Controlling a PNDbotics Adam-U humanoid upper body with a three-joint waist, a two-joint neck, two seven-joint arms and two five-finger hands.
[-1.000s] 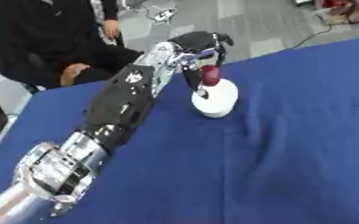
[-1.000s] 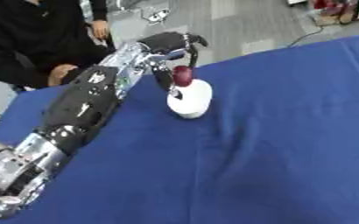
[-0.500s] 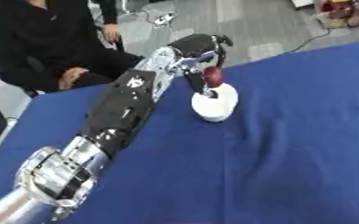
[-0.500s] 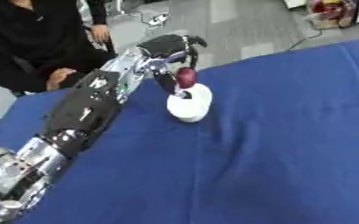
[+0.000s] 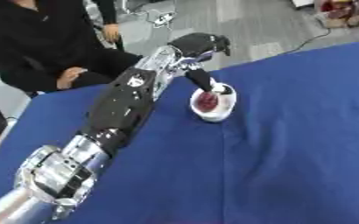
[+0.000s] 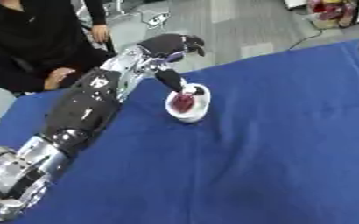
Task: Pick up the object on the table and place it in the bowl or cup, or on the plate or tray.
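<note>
The red fruit has dropped into the white cup; the left robot hand is hovering above, released.

A dark red, rounded object sits inside the small white cup, which stands upright on the blue table, near its far edge

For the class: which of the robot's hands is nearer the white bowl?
Left. The left hand reaches over the white bowl, only the thumb down by the dark red object inside it. The right hand shows in neither view.
</note>
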